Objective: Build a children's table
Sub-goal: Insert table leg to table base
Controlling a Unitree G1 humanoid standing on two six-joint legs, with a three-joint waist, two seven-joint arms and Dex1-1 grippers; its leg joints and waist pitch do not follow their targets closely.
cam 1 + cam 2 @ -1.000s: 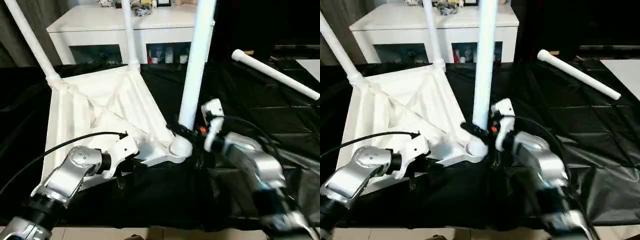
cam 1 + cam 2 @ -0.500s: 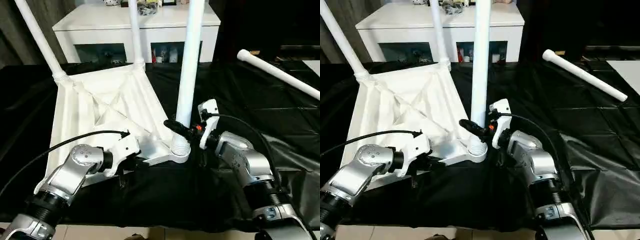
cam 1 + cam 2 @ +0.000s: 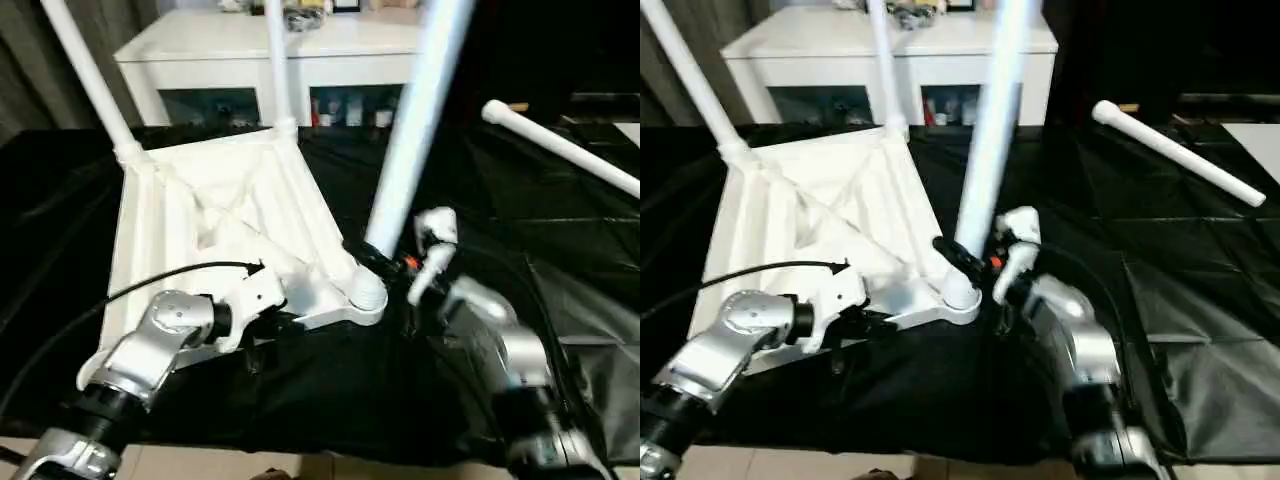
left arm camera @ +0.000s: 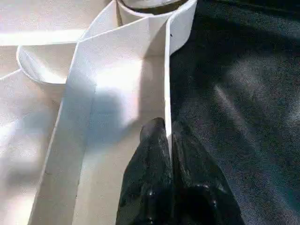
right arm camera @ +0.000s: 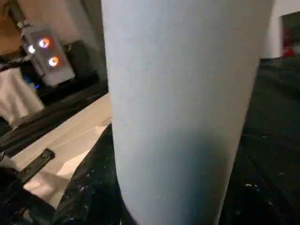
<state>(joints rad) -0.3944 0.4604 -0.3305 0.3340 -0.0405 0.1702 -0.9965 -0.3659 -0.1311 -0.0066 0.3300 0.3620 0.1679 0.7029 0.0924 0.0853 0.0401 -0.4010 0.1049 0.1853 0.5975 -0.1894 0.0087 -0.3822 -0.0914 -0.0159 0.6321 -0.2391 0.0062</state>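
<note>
Cloth (image 3: 470,180): black sheet over the work surface; everything of the task lies on it
Cabinet (image 3: 200,50): white, behind the cloth, dark glass doors
Tabletop (image 3: 200,215): upside down, ribbed underside up, on the left half of the cloth
Legs: 2 stand in the far corner sockets (image 3: 95,85) (image 3: 278,65); 1 leans right in the near right socket (image 3: 415,125); 1 lies loose on the cloth at far right (image 3: 560,150)
Right gripper (image 3: 958,255): fingers clamped round the leaning leg just above its socket
Left gripper (image 4: 168,140): fingers pinched onto the tabletop's thin near rim
</note>
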